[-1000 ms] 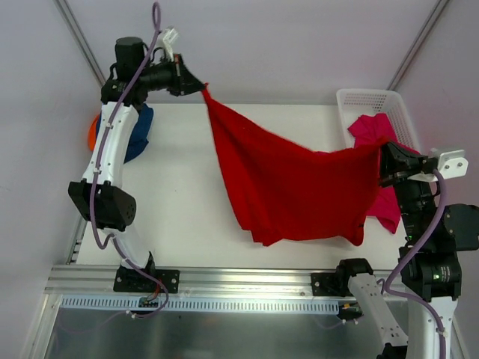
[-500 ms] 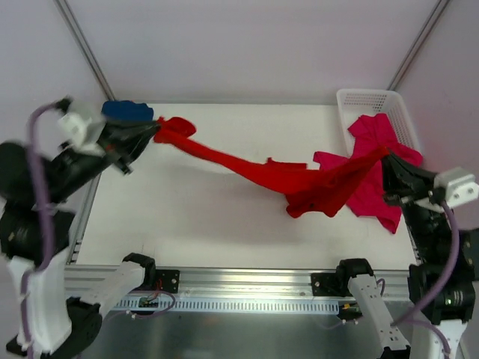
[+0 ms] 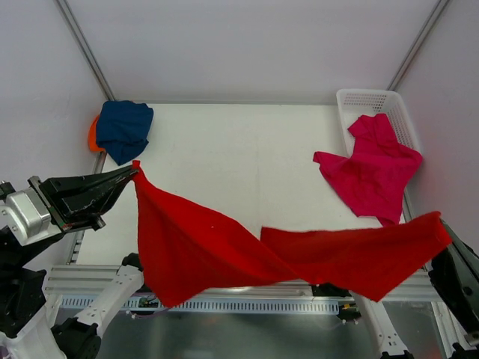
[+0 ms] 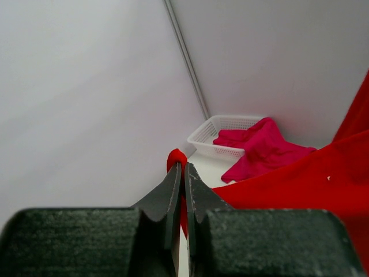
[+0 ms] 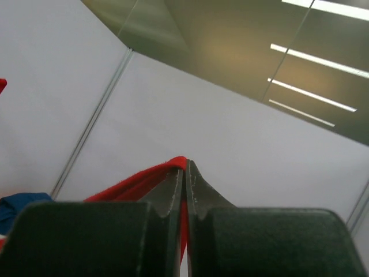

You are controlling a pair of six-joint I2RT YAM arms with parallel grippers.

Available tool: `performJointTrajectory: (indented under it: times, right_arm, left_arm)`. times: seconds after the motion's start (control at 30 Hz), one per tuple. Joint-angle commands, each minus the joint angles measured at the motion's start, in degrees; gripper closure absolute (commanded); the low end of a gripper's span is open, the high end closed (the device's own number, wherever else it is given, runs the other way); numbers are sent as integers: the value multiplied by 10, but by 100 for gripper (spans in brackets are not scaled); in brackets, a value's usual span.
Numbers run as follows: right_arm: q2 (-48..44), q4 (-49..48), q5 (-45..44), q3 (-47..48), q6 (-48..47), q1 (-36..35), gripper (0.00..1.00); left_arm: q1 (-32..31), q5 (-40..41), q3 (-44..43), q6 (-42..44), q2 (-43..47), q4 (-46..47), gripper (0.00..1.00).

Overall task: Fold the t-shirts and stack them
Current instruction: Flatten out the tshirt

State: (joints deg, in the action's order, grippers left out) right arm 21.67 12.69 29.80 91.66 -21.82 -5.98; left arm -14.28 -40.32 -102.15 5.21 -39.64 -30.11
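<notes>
The red t-shirt (image 3: pixel 224 250) hangs stretched in the air between both grippers, near the table's front edge. My left gripper (image 3: pixel 133 170) is shut on one corner, seen pinched in the left wrist view (image 4: pixel 177 158). My right gripper (image 3: pixel 444 232) is shut on the other corner, seen in the right wrist view (image 5: pixel 179 165). The magenta-pink t-shirt (image 3: pixel 374 168) lies half out of the white basket (image 3: pixel 359 97) at the back right. The navy t-shirt (image 3: pixel 123 127) sits on the orange t-shirt (image 3: pixel 93 134) at the back left.
The white table (image 3: pixel 239 157) lies between the two piles. Metal frame posts (image 3: pixel 82 48) rise at both back corners. The front rail (image 3: pixel 247 288) runs under the hanging cloth.
Both arms have pulled back toward the near edge and lifted the red shirt higher. The shirt now hangs twisted in the air between them instead of spread out.
</notes>
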Motion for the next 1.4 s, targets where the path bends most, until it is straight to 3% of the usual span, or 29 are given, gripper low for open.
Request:
performJointTrajectory:
  times: [0.0,0.2,0.33,0.57,0.67,0.8,0.83,1.03,1.2,1.37]
  right_arm:
    - [38,0,-12,38,-32,-1,99]
    - [113,10,-138,44,-65,-1,99]
    - [195,3,-153,20,-59,-1,99]
    - [297,-180,-160,-193,2,-1,99]
    - [373,-244,-164,-264,15,-1,100]
    - [513,-305,-169,-300,23,-1,100]
    - [575,-310,-166,-294,25,-2,99]
    - [729,-370,-180,-265,53,-3,99]
    - [819,-362,-186,-196,49,-3,100]
    - [868,-370,-189,-143,53,-8,99]
  left_arm:
    - [-1,16,22,16,13,8,100]
    - [-18,106,77,52,5,20,100]
    - [-36,161,130,85,-16,47,100]
    - [-39,360,313,151,-74,224,100]
    - [-32,400,381,168,-133,300,100]
    - [18,395,443,138,-242,391,100]
    - [30,387,442,117,-298,400,100]
    - [83,409,393,96,-522,438,100]
    - [97,434,295,95,-654,444,100]
    - [116,430,217,52,-722,454,100]
